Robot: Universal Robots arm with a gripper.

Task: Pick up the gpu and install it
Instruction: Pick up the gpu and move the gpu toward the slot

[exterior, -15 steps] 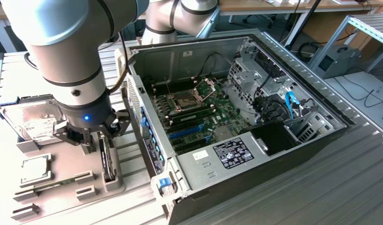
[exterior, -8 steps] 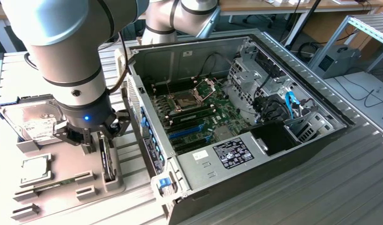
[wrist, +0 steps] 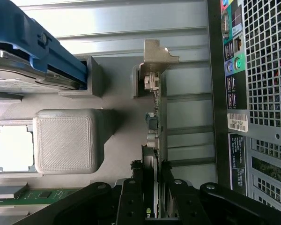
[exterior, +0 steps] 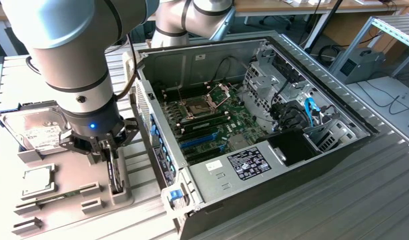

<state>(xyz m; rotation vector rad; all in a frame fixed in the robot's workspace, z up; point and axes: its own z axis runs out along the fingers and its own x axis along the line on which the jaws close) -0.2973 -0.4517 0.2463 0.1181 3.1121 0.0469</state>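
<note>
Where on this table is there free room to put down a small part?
Free: the ribbed table at the exterior view's lower right, bordered by the computer case. Crowded: the grey parts holder, with hard drive, gpu and the end effector over it; the gap between holder and case is narrow.

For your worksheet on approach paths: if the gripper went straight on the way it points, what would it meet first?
The gpu, standing on edge in the grey holder directly under the gripper; whether they touch is unclear.
</note>
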